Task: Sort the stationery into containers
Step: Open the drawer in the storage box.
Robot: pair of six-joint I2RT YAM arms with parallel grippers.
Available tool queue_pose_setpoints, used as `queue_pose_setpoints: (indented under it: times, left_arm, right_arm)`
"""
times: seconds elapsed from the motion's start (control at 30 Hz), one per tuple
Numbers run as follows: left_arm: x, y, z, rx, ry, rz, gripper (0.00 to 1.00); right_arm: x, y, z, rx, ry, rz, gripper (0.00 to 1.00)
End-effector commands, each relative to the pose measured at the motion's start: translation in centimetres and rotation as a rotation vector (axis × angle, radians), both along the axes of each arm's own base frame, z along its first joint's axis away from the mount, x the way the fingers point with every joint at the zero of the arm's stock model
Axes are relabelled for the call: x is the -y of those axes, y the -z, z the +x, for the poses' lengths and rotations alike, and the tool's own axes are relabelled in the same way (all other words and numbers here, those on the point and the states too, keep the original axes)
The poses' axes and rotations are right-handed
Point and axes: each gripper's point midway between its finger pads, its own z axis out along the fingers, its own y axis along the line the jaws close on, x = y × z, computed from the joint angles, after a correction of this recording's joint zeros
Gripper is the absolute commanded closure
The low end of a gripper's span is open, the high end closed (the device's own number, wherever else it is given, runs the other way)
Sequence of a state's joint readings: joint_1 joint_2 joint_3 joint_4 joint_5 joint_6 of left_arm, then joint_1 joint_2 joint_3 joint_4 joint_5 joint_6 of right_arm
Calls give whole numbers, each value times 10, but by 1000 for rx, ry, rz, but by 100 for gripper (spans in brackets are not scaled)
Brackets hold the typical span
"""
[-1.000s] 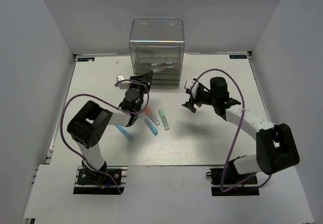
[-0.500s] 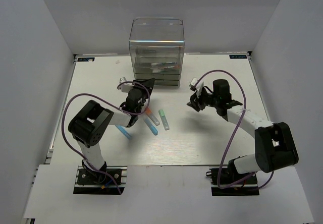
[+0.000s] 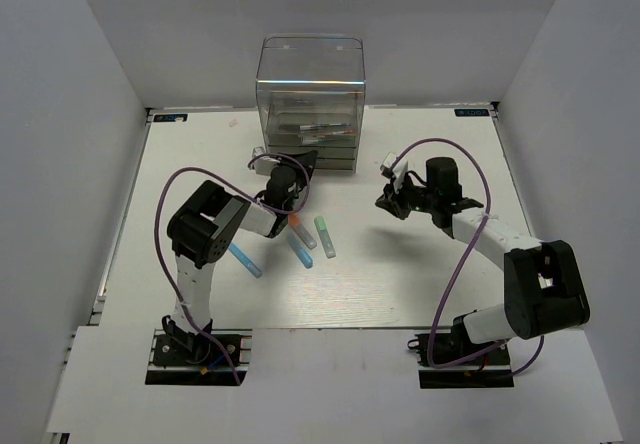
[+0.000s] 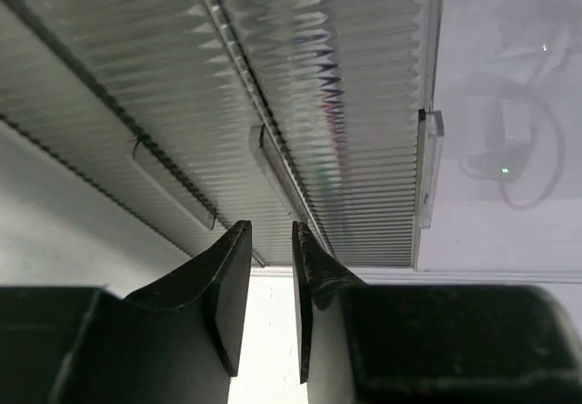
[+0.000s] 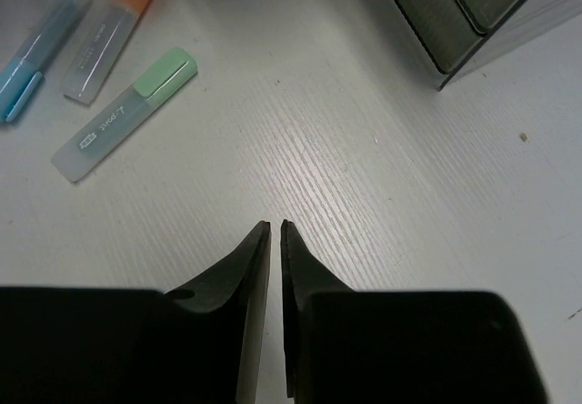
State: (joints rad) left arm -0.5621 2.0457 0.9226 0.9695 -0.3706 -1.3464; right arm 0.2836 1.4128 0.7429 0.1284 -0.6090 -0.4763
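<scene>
The clear drawer cabinet (image 3: pixel 310 94) stands at the back of the table, with thin pens (image 3: pixel 318 130) showing through one drawer. My left gripper (image 3: pixel 301 160) (image 4: pixel 271 231) is up against its lower drawer fronts (image 4: pixel 300 104). Its jaws stand a narrow gap apart with nothing between them, just below a drawer handle (image 4: pixel 277 175). On the table lie an orange marker (image 3: pixel 302 232) (image 5: pixel 114 31), a mint-green marker (image 3: pixel 325 236) (image 5: pixel 123 113) and two light-blue markers (image 3: pixel 298 252) (image 3: pixel 244 260). My right gripper (image 3: pixel 390 200) (image 5: pixel 275 225) hovers right of them, shut and holding nothing.
The cabinet's right front corner (image 5: pixel 473 22) shows at the top of the right wrist view. White walls enclose the table (image 3: pixel 420 274) on three sides. Purple cables loop over both arms.
My left gripper has moved right and forward to the cabinet's lower drawers, its jaws narrowing. My right gripper has gone from wide open to shut and drawn slightly right.
</scene>
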Motion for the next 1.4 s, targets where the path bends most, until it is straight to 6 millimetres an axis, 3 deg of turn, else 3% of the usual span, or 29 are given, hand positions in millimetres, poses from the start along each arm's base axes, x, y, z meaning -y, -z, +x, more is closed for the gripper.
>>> queue_pose_setpoints:
  times: [0.0,0.3,0.33,0.5,0.7,0.8,0.87,1.1,1.33,1.37]
  left_arm:
    - [3,-24,11,60,-9,-32,64]
    - [0,-22,27,63,-48,-32,61]
    - [-6,-14,30,47,-67,-20,61]
    - [-12,-10,31,29,-97,-25,66]
    - [-18,-7,34,30,-116,-24,81]
    - [-17,-10,34,36,-116,-39,98]
    - [-19,-5,32,27,-116,-33,100]
    - [-5,1,-1,21,-22,-37,100]
    - [7,0,-34,-5,94,-33,100]
    - [7,9,-42,-33,104,-2,100]
  right_arm:
    - [-1,-9,3,5,0,28,84]
    - [1,-7,3,0,1,24,84]
    - [2,-7,4,-2,6,23,83]
    - [0,-7,4,-2,-1,23,83]
    - [1,-7,3,-4,-4,23,83]
    - [2,-6,2,-5,-2,19,83]
    - [2,-6,1,-6,-6,21,83]
    - [1,-6,0,-14,-18,20,67]
    - [-1,-6,0,-21,-27,20,64]
    - [-2,-9,2,-15,-27,22,64]
